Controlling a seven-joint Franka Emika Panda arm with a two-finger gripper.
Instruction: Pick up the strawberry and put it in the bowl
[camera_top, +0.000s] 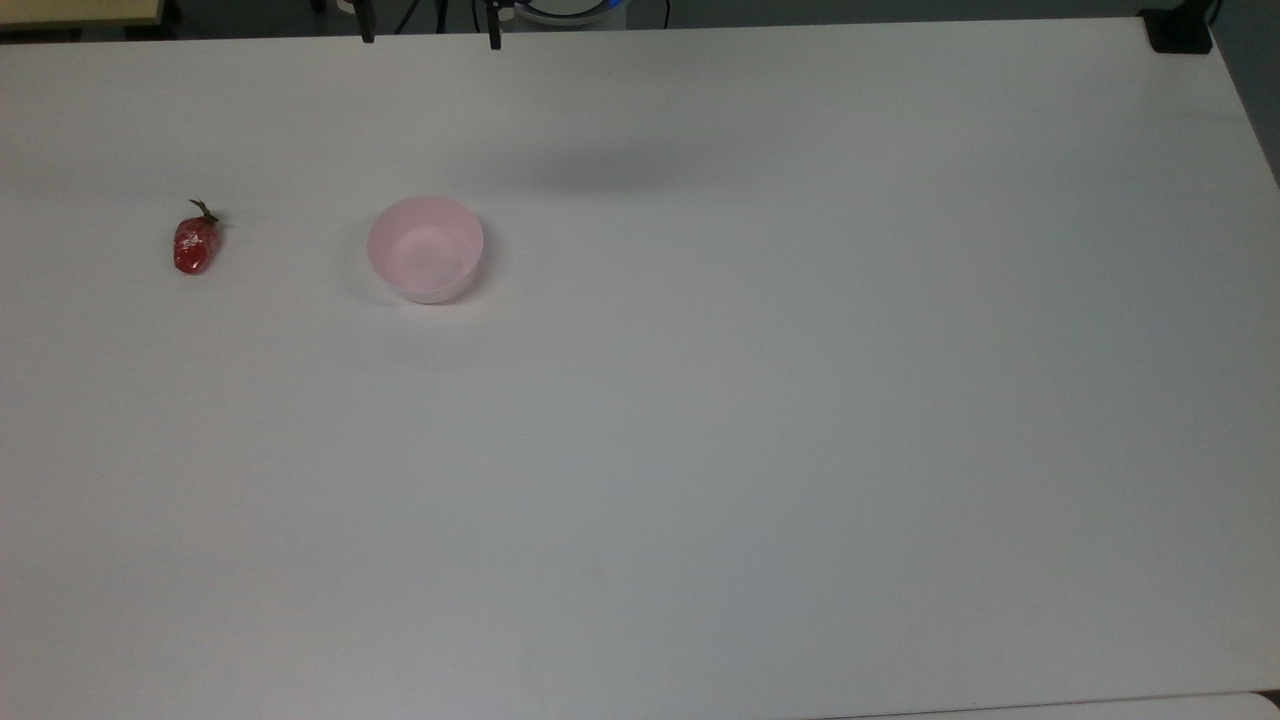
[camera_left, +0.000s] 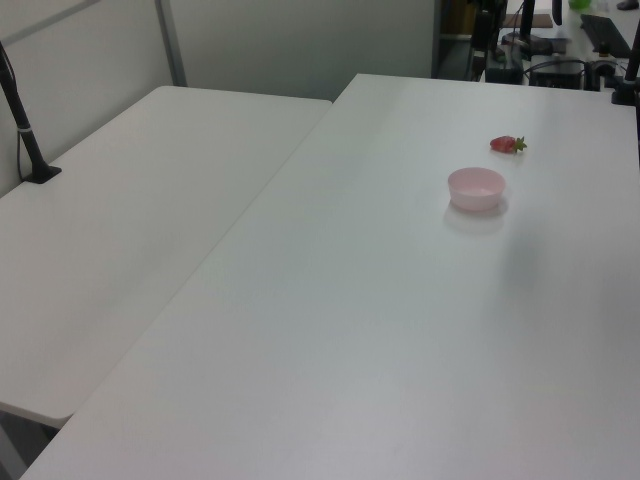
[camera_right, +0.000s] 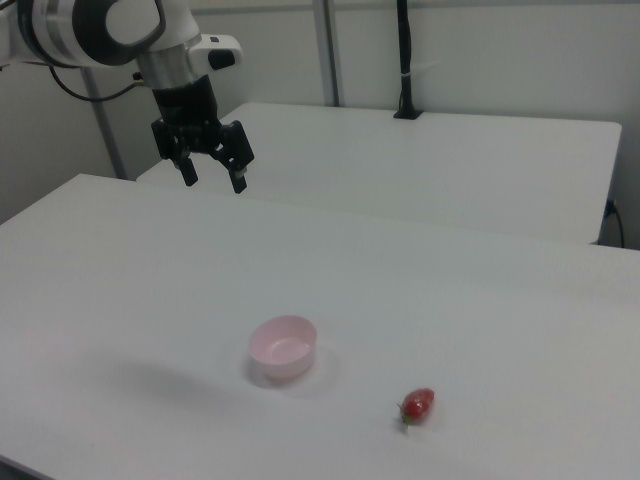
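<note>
While the strawberry lies untouched, you have the reach to begin.
From the top view, the strawberry (camera_top: 196, 245) lies on the table (camera_top: 760, 420), well left of the bowl (camera_top: 425, 248); the left view shows them apart; the right view has your gripper (camera_right: 213, 171) high, spread, empty, so descend straddling the fruit's narrow width.

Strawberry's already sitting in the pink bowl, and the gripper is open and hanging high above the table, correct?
Not quite. The strawberry is not in the bowl; the top view shows it lying on the table to the top view's left of the bowl, well apart from it, and the bowl is empty. The rest stands: in the right view the gripper is open and hangs high above the table.
</note>
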